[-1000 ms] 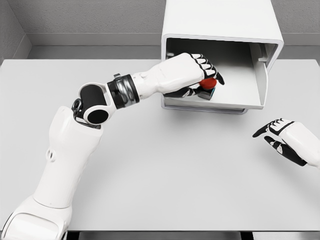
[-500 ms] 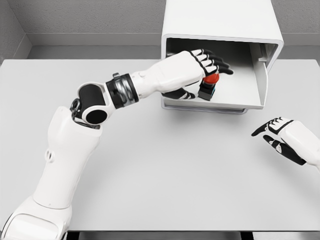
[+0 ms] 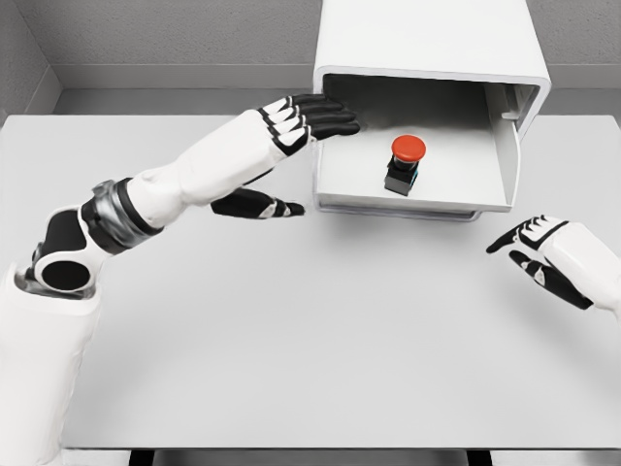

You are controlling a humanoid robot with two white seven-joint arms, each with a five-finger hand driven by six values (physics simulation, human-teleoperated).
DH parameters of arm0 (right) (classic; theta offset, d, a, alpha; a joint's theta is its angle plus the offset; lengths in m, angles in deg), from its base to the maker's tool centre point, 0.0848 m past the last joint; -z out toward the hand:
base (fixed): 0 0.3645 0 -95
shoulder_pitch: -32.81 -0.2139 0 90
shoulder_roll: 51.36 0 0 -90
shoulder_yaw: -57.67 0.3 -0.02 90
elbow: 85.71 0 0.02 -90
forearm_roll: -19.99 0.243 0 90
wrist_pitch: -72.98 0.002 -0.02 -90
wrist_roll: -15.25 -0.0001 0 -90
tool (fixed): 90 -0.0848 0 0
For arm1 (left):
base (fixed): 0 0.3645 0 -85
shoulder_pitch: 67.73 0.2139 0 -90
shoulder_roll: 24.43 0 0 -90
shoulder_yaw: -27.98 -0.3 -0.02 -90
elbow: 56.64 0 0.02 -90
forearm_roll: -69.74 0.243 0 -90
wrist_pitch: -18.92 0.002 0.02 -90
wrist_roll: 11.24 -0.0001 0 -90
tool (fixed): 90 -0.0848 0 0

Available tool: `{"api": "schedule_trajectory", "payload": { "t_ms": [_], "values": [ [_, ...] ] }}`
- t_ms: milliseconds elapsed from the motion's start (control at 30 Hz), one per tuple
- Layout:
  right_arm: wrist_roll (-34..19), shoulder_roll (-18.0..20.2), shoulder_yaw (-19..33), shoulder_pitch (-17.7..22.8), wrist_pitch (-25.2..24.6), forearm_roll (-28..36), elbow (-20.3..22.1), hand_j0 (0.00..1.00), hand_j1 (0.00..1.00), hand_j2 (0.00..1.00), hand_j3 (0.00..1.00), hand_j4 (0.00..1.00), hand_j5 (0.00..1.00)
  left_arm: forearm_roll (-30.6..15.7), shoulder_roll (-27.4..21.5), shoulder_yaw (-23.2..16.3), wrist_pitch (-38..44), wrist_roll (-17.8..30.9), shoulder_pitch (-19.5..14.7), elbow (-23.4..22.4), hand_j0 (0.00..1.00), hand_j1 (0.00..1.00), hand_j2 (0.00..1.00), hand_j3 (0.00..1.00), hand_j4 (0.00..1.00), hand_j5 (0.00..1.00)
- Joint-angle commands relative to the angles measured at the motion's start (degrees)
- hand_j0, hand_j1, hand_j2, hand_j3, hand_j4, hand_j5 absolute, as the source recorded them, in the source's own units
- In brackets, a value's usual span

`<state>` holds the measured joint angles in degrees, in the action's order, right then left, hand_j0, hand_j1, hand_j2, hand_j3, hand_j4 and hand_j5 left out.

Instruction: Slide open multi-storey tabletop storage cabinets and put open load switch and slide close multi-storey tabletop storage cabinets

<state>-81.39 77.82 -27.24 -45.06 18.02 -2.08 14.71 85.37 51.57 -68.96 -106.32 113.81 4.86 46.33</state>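
Fig.: load switch (image 3: pixel 405 164) upright inside open drawer (image 3: pixel 456 189) of cabinet (image 3: pixel 427 44), touching nothing of mine. My left hand (image 3: pixel 291 126), fingers spread, empty, sits at drawer's left edge; right hand (image 3: pixel 543 257) relaxed, empty, over tabletop (image 3: pixel 320 340). Risk: closing push w/ fingers clipping the rim could shove the cabinet or tip the switch. Cabinet's upper storeys cut off; drawer's inner right side not clear.
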Motion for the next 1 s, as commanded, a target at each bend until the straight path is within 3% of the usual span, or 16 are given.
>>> {"api": "schedule_trajectory", "payload": {
  "t_ms": [0,33,100,167,233,300,600,967],
  "values": [
    [-1.0,-0.8,-0.5,-0.1,0.0,0.4,0.0,0.51,0.51,0.51,0.51,0.51,0.51,-6.5,-6.1,9.8,0.2,-0.1,1.7,0.3,1.0,1.0,1.0,1.0,1.0,1.0],
    [-1.0,-1.0,-0.9,-0.4,0.0,0.4,0.0,0.51,0.51,0.51,0.51,0.51,0.51,-6.6,-6.3,15.8,0.2,-0.1,6.2,0.3,1.0,1.0,1.0,1.0,1.0,1.0],
    [-1.1,-1.0,-1.9,-1.4,0.0,0.4,0.0,0.51,0.51,0.51,0.51,0.51,0.51,-8.2,-6.1,23.6,0.2,-0.1,13.4,0.2,1.0,1.0,1.0,1.0,1.0,1.0],
    [-1.1,-1.2,-2.5,-2.0,0.0,0.4,0.0,0.51,0.51,0.51,0.51,0.51,0.51,-9.1,-6.2,26.9,0.2,-0.1,16.9,-2.9,1.0,1.0,1.0,1.0,1.0,1.0],
    [-1.1,-1.2,-3.2,-2.5,0.0,0.4,0.0,0.51,0.51,0.51,0.51,0.51,0.51,-9.1,-6.1,27.0,0.2,-0.1,16.9,-11.5,1.0,1.0,1.0,1.0,1.0,1.0],
    [-1.1,-1.2,-4.4,-3.6,0.0,0.4,-0.1,0.51,0.51,0.51,0.51,0.51,0.51,-8.5,-6.0,26.9,0.2,-0.1,17.0,-16.3,1.0,1.0,1.0,1.0,1.0,1.0],
    [-3.2,-2.4,-6.8,-8.0,0.0,0.5,-3.7,0.51,0.51,0.51,0.51,0.51,0.51,-8.3,-6.0,26.8,0.2,-0.1,16.9,-18.2,1.0,1.0,1.0,1.0,1.0,1.0],
    [-3.3,-2.9,-10.4,-11.8,0.0,0.2,-3.6,0.51,0.51,0.51,0.51,0.51,0.51,-8.3,-5.9,26.9,0.2,-0.1,16.8,-18.2,1.0,1.0,1.0,1.0,1.0,1.0]
  ]
}}
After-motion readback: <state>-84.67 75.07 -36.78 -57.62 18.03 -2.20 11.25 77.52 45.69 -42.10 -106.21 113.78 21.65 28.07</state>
